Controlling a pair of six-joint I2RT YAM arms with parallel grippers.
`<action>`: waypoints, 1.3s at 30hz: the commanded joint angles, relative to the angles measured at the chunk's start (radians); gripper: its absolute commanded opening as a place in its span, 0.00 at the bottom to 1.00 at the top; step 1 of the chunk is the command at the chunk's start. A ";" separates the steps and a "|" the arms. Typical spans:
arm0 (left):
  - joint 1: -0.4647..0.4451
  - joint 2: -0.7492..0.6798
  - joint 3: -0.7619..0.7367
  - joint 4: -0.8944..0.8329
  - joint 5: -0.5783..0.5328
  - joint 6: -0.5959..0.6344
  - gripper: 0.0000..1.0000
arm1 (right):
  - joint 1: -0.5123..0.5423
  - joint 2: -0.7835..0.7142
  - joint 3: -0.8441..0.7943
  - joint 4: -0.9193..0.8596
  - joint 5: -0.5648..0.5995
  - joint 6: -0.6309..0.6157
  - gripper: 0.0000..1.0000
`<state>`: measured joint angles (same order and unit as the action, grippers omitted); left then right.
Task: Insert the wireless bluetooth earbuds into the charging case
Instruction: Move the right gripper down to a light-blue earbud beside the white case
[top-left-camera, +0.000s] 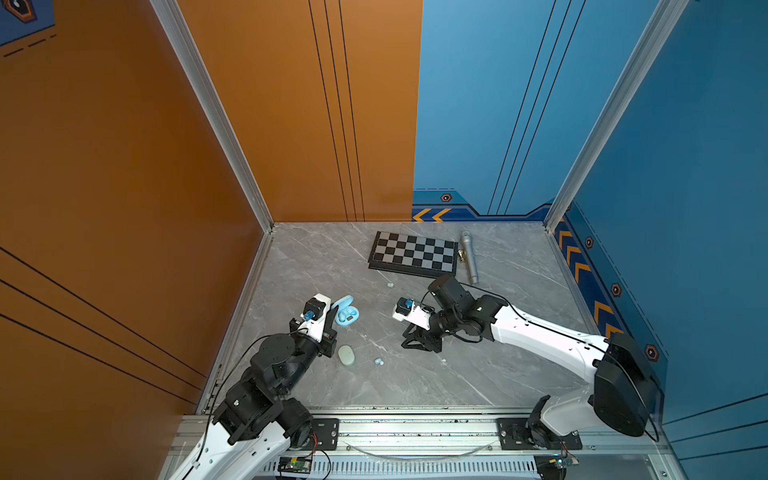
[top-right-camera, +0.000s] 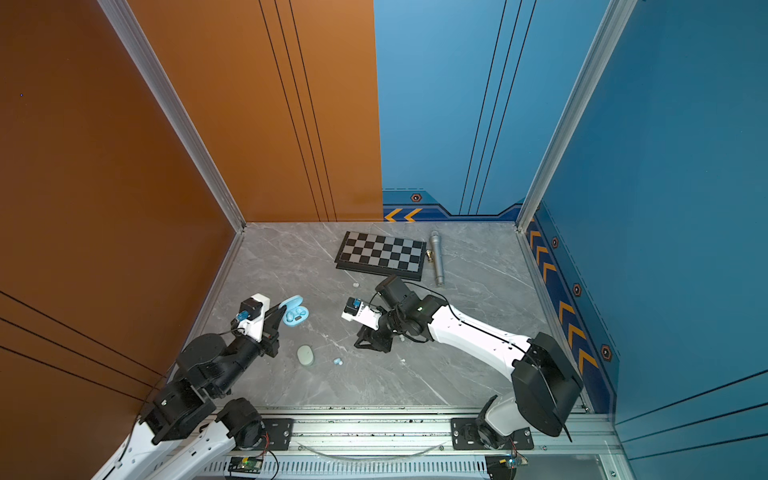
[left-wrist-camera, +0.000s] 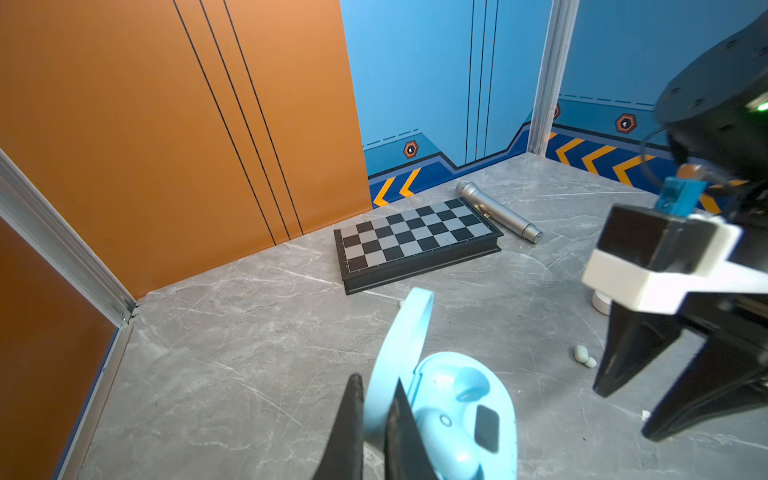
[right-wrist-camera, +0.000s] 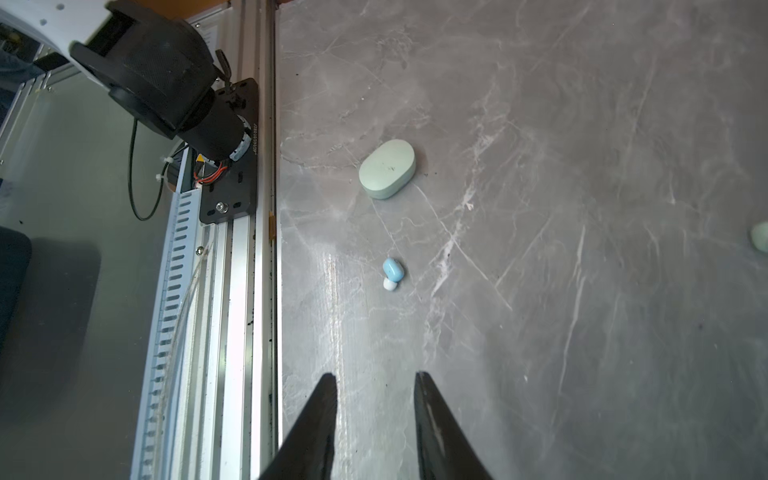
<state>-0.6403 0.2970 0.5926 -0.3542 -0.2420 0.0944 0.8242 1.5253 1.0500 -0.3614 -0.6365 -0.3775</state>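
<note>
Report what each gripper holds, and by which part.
The left gripper pinches the light blue charging case by its open lid. The right gripper holds nothing, jaws apart.

Left of centre, the left gripper (top-right-camera: 283, 307) is pinching the open light-blue oval plastic charging case (top-right-camera: 296, 313) by its lid; a tiny light-blue rounded earbud (top-right-camera: 336, 361) is lying lower right.

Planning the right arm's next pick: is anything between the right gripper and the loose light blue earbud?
Nothing visible. In the right wrist view only bare marble table lies between the open right gripper and the light blue earbud; the closed mint case sits beyond it.
</note>
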 joint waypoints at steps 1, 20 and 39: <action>0.009 -0.044 -0.003 -0.115 0.053 0.041 0.00 | 0.032 0.116 0.073 0.063 -0.037 -0.164 0.35; 0.009 -0.031 0.016 -0.142 0.038 0.020 0.00 | 0.130 0.401 0.264 -0.059 0.117 -0.349 0.36; 0.013 0.064 0.082 -0.133 0.027 0.048 0.00 | 0.154 0.528 0.415 -0.232 0.144 -0.483 0.41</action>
<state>-0.6373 0.3458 0.6430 -0.4980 -0.2161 0.1173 0.9737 2.0377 1.4395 -0.5312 -0.5003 -0.8234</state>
